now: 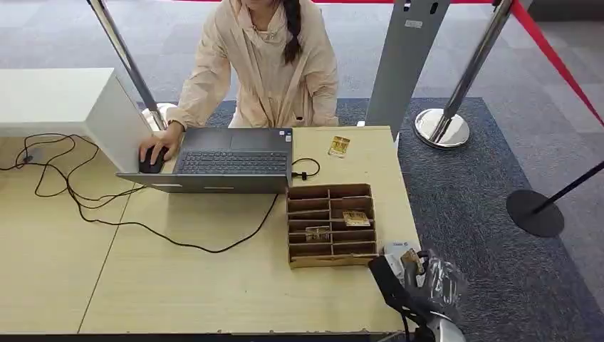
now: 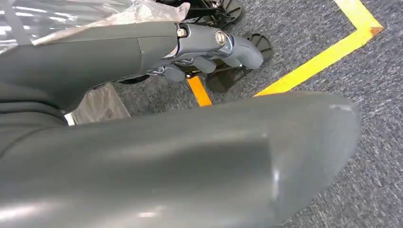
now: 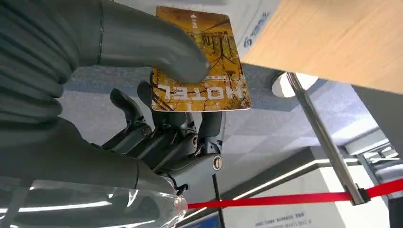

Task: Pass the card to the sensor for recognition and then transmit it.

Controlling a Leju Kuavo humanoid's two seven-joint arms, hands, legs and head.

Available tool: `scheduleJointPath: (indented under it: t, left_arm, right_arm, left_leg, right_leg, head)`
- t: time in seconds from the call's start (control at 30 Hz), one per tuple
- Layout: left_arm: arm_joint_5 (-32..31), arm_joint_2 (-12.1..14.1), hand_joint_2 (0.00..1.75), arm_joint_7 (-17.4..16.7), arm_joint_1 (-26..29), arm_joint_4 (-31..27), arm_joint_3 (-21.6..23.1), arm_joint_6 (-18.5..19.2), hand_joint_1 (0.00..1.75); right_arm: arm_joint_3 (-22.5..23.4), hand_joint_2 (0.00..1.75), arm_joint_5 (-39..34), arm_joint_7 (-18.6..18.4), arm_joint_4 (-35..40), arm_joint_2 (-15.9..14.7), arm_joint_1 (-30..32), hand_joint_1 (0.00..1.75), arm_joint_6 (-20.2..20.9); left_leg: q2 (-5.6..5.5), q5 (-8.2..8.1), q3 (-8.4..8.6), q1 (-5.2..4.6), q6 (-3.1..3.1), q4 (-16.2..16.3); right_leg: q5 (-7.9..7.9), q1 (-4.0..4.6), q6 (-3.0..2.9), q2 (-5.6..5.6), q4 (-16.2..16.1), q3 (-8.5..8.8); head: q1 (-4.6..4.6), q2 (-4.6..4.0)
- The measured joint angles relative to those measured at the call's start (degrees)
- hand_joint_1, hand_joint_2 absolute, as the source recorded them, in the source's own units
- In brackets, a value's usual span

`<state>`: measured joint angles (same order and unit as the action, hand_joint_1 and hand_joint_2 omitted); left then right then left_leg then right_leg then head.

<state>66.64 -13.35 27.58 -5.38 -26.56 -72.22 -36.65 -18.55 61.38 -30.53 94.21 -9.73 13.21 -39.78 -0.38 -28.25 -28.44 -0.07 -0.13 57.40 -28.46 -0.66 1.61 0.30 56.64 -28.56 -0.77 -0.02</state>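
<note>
The robot's right hand (image 3: 157, 109) pinches a golden-brown plastic hotel card (image 3: 202, 61) between its thick grey thumb and dark fingers. In the head view that hand (image 1: 409, 274) sits at the near right corner of the pale wooden tabletop (image 1: 214, 285), over a small white device with blue print (image 1: 394, 249) that is probably the sensor. So the step in hand looks like presenting the card for reading.

The left hand (image 2: 209, 52) hangs over grey carpet with its fingers open and holds nothing.

Just beyond the right hand stands a brown cardboard divider box (image 1: 331, 224) with more cards in its slots. Farther off, a person in a cream jacket (image 1: 260, 68) works at a dark grey laptop (image 1: 231, 160).

Next, the card likely needs holding flat and close to the device, then passing across the tabletop towards the person.
</note>
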Motion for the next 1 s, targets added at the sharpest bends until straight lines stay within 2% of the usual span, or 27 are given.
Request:
scheduleJointPath:
  t: [0.43,0.63,0.8,0.9,1.0]
  left_arm:
    - [0.00,0.13,0.00,-0.35,0.15,-0.17,0.02,0.00,0.00]
    - [-0.02,0.90,0.00,-0.35,0.16,-0.15,0.02,0.00,0.00]
    - [0.00,1.14,0.00,-0.35,0.25,-0.15,0.04,0.00,0.00]
    - [0.00,1.42,0.00,-0.28,0.28,-0.17,0.09,0.00,0.00]
    - [0.00,1.62,0.00,-0.13,0.30,-0.15,0.13,0.00,0.00]
  right_arm:
    - [-5.16,1.75,-1.36,-2.67,-2.80,-1.86,-2.85,1.47,-0.33]
    - [-5.51,1.75,0.13,-3.63,-2.65,-2.80,-2.95,1.47,-0.37]
    - [-5.51,1.75,3.23,-4.65,-1.01,-4.08,-2.76,1.47,-0.33]
    - [-4.92,1.75,6.51,-5.33,2.14,-6.28,-2.91,1.45,0.13]
    - [-4.61,1.75,9.28,-5.47,4.59,-7.41,-2.89,1.43,2.05]
  left_leg:
    - [0.01,0.02,0.08,0.00,0.02,0.00]
    - [0.01,0.02,0.12,0.00,0.02,0.00]
    - [0.01,0.03,0.09,-0.02,0.02,0.01]
    - [0.01,0.02,0.10,-0.03,0.03,0.01]
    - [0.00,0.02,0.08,-0.05,0.03,0.01]
  right_leg:
    - [0.01,0.00,0.00,0.00,0.00,0.06]
    - [0.01,0.00,0.00,0.00,0.00,0.08]
    - [0.01,-0.01,0.00,0.00,0.00,0.07]
    - [0.01,-0.03,0.00,0.00,0.00,0.07]
    - [0.01,-0.04,0.00,0.00,0.00,0.06]
  head:
    - [0.02,0.00]
    - [0.00,0.00]
    - [-0.02,0.00]
    - [0.02,0.00]
    - [0.00,0.00]
